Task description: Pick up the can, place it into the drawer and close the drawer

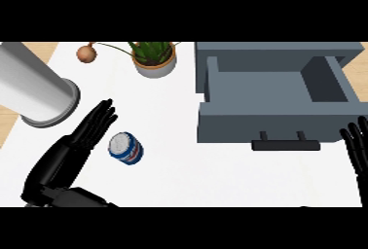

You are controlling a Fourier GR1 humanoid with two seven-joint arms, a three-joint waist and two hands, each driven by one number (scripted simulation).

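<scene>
A blue and white can (126,148) lies on the white counter (215,180), left of centre. My left hand (75,148) stands just left of it, fingers straight and pointing up toward the back, close to the can but not curled round it. The grey drawer (277,109) is pulled open at the right, its inside bare, with a dark handle (285,144) on its front. My right hand (356,146) shows at the right edge, fingers straight, beside the drawer's front corner.
A large grey cylinder (32,92) lies at the back left. A potted plant (155,58) and a small brown onion (87,53) stand at the back. The counter's left edge runs past the cylinder.
</scene>
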